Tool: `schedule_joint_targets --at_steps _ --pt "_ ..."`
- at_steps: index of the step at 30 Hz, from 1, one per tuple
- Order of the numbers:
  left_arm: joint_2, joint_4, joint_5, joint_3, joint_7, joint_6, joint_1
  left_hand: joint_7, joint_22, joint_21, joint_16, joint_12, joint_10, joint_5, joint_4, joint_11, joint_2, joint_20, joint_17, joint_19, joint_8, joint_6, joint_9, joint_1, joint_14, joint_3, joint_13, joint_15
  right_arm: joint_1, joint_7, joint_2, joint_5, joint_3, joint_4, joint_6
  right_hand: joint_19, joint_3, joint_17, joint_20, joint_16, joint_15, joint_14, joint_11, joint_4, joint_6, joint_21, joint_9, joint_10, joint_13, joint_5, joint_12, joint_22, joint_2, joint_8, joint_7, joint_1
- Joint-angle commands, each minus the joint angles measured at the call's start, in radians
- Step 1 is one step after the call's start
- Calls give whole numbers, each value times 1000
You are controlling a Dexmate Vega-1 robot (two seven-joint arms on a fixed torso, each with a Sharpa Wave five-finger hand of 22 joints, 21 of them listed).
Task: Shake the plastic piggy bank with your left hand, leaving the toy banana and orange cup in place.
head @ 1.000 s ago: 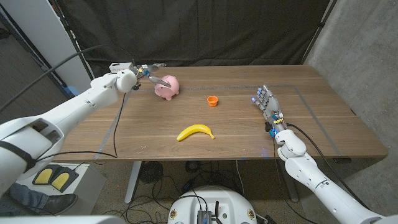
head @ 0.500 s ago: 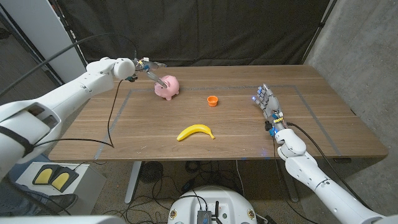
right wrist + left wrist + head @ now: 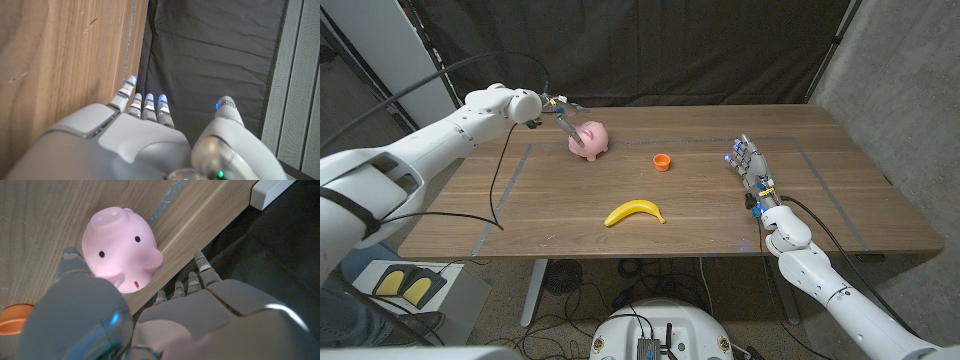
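Note:
The pink piggy bank (image 3: 589, 140) stands on the wooden table (image 3: 550, 215) at the back left. My left hand (image 3: 558, 112) hovers at its far-left side, fingers spread, holding nothing. In the left wrist view the pig (image 3: 119, 244) faces the camera, with the thumb (image 3: 72, 263) close beside it and the other fingers (image 3: 201, 268) apart from it over the table's far edge. The orange cup (image 3: 662, 161) stands right of the pig, and the toy banana (image 3: 634, 212) lies nearer the front. My right hand (image 3: 752, 170) hovers above the table at the right, fingers straight and holding nothing.
A black curtain (image 3: 650, 50) hangs behind the table. A black cable (image 3: 500, 190) droops from my left arm over the table's left side. The orange cup (image 3: 12, 318) also shows in the left wrist view. The right wrist view shows my right hand (image 3: 140, 135) at the table's edge (image 3: 131, 50).
My left arm has swung toward the back, bringing the hand lower behind the pig. The pig, cup, banana and right hand have not moved.

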Motion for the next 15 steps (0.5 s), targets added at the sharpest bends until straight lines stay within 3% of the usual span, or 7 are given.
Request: schedule_joint_targets --at_steps 1,10,15 --pt "-66 143 38 58 72 -66 -41 2 2 -1 -1 8 -10 8 -9 -2 2 3 2 11 8 -93 4 18 -11 -2 -2 1 -3 -14 -8 -6 -3 -17 -21 1 -4 1 4 4 3 0 0 0 2 0 2 0 2 4 0 4 1 0 -3 6" --pt "-106 234 -10 60 283 -113 -26 -2 2 -3 0 11 -10 16 -13 -8 10 4 2 23 14 -84 4 34 -14 -3 -7 -3 -13 -24 -13 -9 0 -28 -25 -1 -5 1 6 4 4 1 0 0 3 0 2 3 2 4 1 4 0 1 -2 6" --pt "-131 281 -49 70 282 -130 -37 -2 2 -5 1 9 -19 20 -15 -7 14 4 2 30 14 -86 4 41 -13 -4 -9 -3 -23 -32 -17 -6 4 -36 -30 -2 -6 2 6 4 5 0 -2 0 4 0 2 4 2 4 1 4 -1 1 -3 6"
